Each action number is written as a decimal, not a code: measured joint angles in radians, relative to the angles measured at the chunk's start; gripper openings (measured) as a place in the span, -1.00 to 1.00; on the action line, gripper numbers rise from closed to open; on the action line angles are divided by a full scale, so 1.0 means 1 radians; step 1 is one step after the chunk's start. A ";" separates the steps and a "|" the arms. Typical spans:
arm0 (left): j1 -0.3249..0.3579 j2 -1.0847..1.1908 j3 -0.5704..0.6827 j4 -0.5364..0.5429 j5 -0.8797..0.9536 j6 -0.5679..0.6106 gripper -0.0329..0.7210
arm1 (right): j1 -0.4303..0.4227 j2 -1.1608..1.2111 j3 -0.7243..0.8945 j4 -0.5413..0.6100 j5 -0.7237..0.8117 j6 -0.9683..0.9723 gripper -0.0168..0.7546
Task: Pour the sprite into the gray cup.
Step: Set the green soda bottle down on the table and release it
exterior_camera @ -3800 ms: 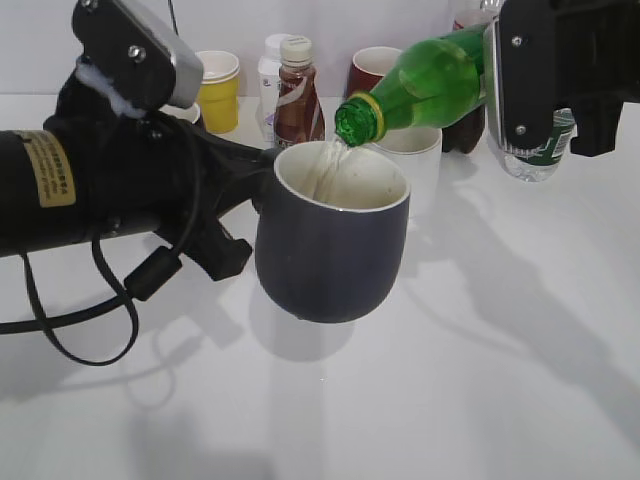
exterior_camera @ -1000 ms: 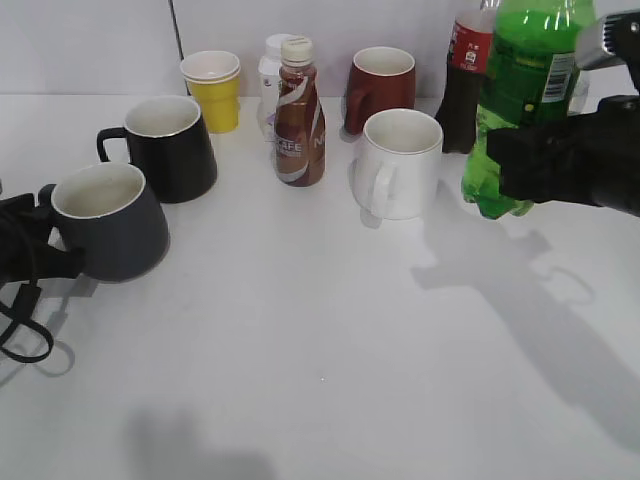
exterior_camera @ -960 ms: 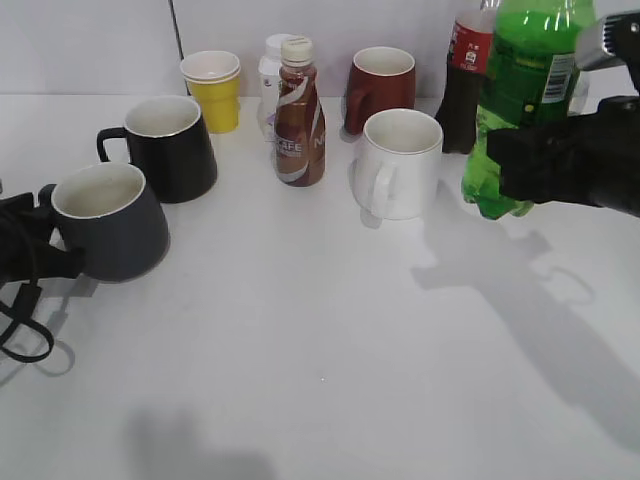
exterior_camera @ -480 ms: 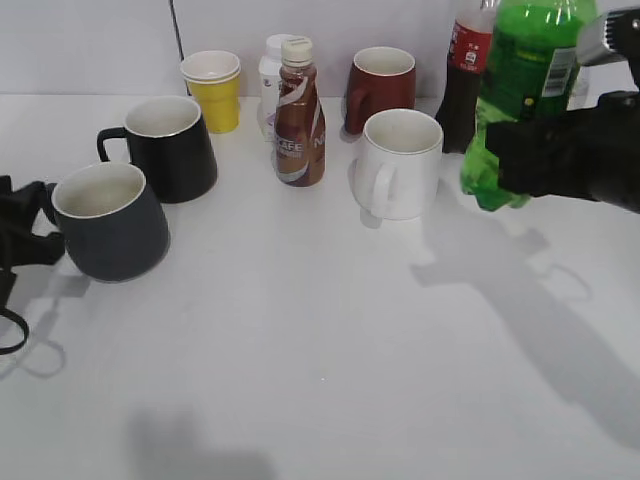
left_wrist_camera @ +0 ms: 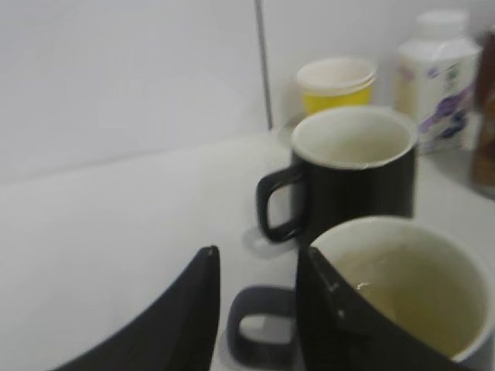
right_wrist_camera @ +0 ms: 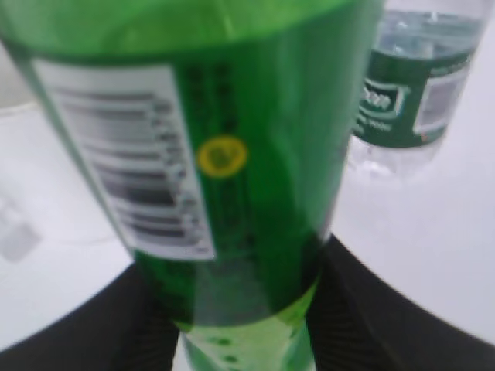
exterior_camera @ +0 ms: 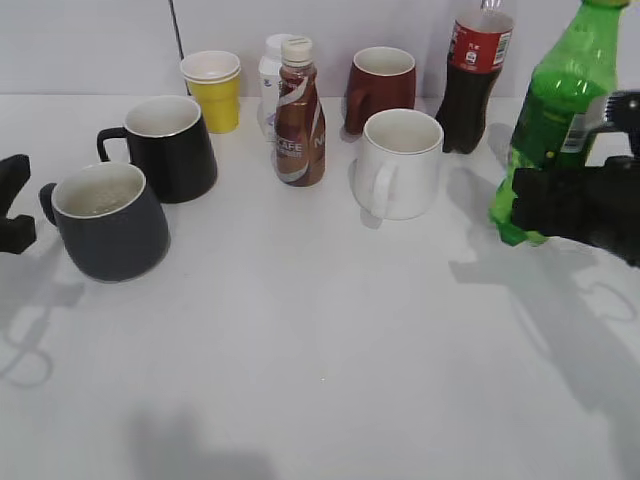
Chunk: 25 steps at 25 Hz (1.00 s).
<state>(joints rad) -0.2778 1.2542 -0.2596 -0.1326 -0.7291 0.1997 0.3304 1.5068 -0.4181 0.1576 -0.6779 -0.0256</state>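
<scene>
The gray cup (exterior_camera: 108, 222) stands on the white table at the left, with pale liquid inside, as the left wrist view (left_wrist_camera: 402, 294) shows. My left gripper (exterior_camera: 10, 205) is open just left of the cup. Its jaws (left_wrist_camera: 259, 267) sit left of the cup's handle (left_wrist_camera: 259, 332) without touching it. My right gripper (exterior_camera: 560, 205) is shut on the lower body of the sprite (exterior_camera: 560, 100). The green bottle leans slightly, with its base close to the table at the right. It fills the right wrist view (right_wrist_camera: 232, 154) between the jaws (right_wrist_camera: 240, 309).
Behind the gray cup stands a black mug (exterior_camera: 170, 145). Along the back are a yellow paper cup (exterior_camera: 212, 88), a brown coffee bottle (exterior_camera: 298, 115), a maroon mug (exterior_camera: 380, 88), a white mug (exterior_camera: 400, 160) and a cola bottle (exterior_camera: 475, 70). A clear water bottle (right_wrist_camera: 410, 93) stands beyond the sprite.
My right gripper carried the sprite to the right and lower, now leaning. My left gripper drew back to the left, away from the gray cup, which stays on the table.
</scene>
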 joint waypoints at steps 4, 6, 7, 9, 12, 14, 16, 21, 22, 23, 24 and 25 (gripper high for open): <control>0.000 -0.054 0.000 0.054 0.033 0.000 -0.21 | 0.000 0.088 0.000 0.000 -0.091 0.026 -0.10; 0.000 -0.064 0.000 0.060 0.051 0.000 -0.21 | 0.000 0.117 0.000 -0.008 -0.101 0.026 -0.10; 0.000 -0.067 0.000 0.063 0.054 0.000 -0.21 | 0.000 0.126 0.000 -0.015 -0.115 0.026 -0.10; 0.000 -0.070 0.000 0.066 0.055 0.000 -0.21 | 0.000 0.134 0.000 -0.039 -0.128 0.031 -0.10; 0.000 -0.070 0.000 0.066 0.056 0.000 -0.21 | 0.000 0.136 0.000 -0.081 -0.134 0.031 -0.06; 0.000 -0.070 0.000 0.066 0.056 0.000 -0.21 | 0.000 0.136 0.000 -0.094 -0.135 0.033 0.12; 0.000 -0.070 0.000 0.067 0.056 0.000 -0.21 | 0.000 0.136 0.000 -0.099 -0.136 0.033 0.30; 0.000 -0.070 0.000 0.068 0.056 0.000 -0.21 | 0.000 0.136 -0.002 -0.100 -0.155 0.034 0.59; 0.000 -0.070 0.000 0.068 0.056 0.000 -0.21 | 0.000 0.136 -0.002 -0.100 -0.156 0.034 0.60; 0.000 -0.071 0.000 0.068 0.056 0.000 -0.21 | 0.000 0.135 -0.002 -0.100 -0.159 0.034 0.62; 0.000 -0.072 0.000 0.068 0.056 0.000 -0.21 | 0.000 0.129 -0.002 -0.100 -0.159 0.034 0.62; 0.000 -0.079 0.000 0.068 0.059 0.000 -0.21 | 0.000 0.118 -0.002 -0.100 -0.159 0.034 0.62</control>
<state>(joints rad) -0.2778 1.1754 -0.2596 -0.0650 -0.6699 0.1997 0.3304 1.6252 -0.4200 0.0576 -0.8366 0.0081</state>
